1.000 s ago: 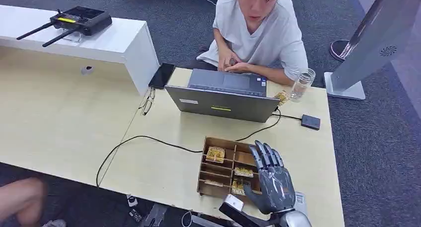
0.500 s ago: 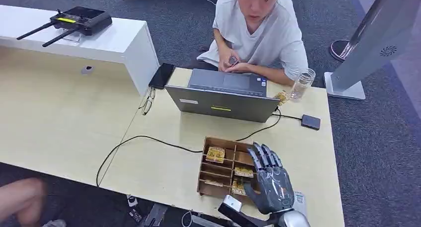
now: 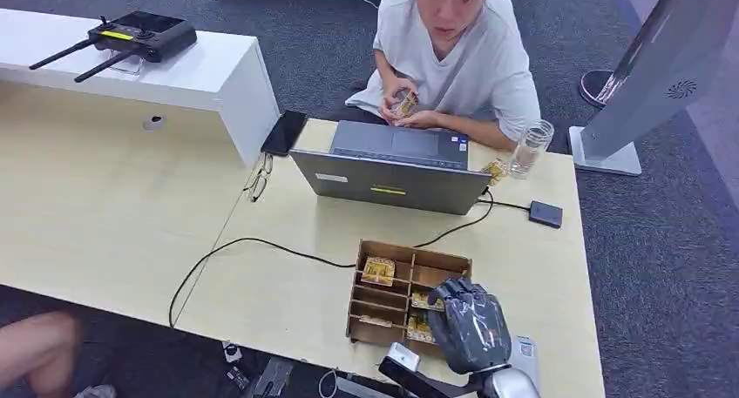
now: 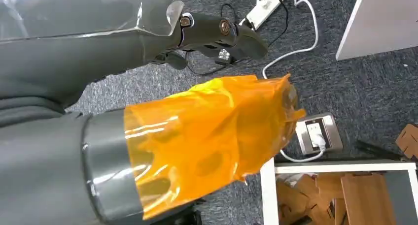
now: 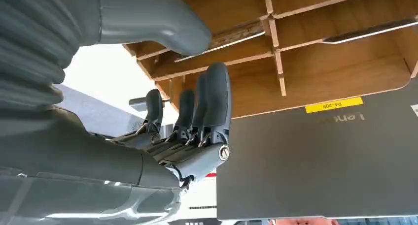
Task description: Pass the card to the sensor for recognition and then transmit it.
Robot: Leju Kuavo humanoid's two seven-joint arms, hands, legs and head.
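Note:
A wooden compartment box (image 3: 369,300) stands near the table's front edge and holds yellow cards (image 3: 379,270) in several slots. My right hand (image 3: 469,325) hangs over the box's right-hand compartments with its fingers bent downward. In the right wrist view the thumb (image 5: 153,18) lies at a card's edge (image 5: 219,40) in the box (image 5: 320,72). The fingers (image 5: 212,102) stay apart from the thumb, with nothing between them. A small black sensor (image 3: 545,213) lies at the right, wired to the laptop (image 3: 392,182). My left hand (image 4: 197,112), partly wrapped in orange film, hangs over the floor holding nothing.
A person sits behind the laptop holding a card (image 3: 403,104) in both hands. A glass (image 3: 531,147), a phone (image 3: 284,132) and spectacles (image 3: 257,182) lie about the table. A black cable (image 3: 235,246) crosses it. A remote controller (image 3: 139,36) sits on the white shelf.
My right hand's fingers, stretched out over the box a second ago, have curled down into its right compartments. The person has lifted a card up in their hands.

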